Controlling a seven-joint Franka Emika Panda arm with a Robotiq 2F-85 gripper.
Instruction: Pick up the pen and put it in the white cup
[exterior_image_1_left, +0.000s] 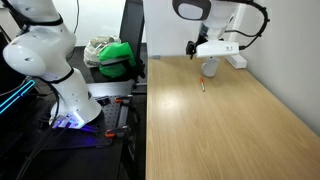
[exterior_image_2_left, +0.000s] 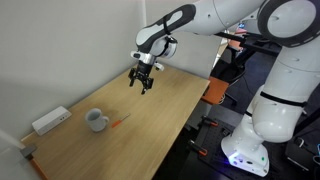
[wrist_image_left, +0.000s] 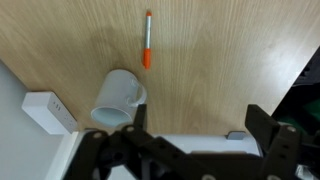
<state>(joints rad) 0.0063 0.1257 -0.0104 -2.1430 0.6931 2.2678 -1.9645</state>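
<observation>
The pen is a thin reddish-orange stick lying flat on the wooden table (exterior_image_1_left: 230, 130) in both exterior views (exterior_image_1_left: 202, 87) (exterior_image_2_left: 119, 122) and in the wrist view (wrist_image_left: 148, 40). The white cup (exterior_image_1_left: 209, 68) (exterior_image_2_left: 96, 120) (wrist_image_left: 118, 98) stands close beside the pen. My gripper (exterior_image_1_left: 192, 47) (exterior_image_2_left: 141, 80) (wrist_image_left: 200, 125) hangs in the air above the table, some way from the cup and pen. Its fingers are spread apart and hold nothing.
A flat white rectangular block (exterior_image_1_left: 237, 60) (exterior_image_2_left: 50, 120) (wrist_image_left: 50, 112) lies near the wall beyond the cup. A green bag (exterior_image_1_left: 117, 57) and the lower part of my own white arm (exterior_image_1_left: 45, 50) sit off the table's edge. A wall borders the table.
</observation>
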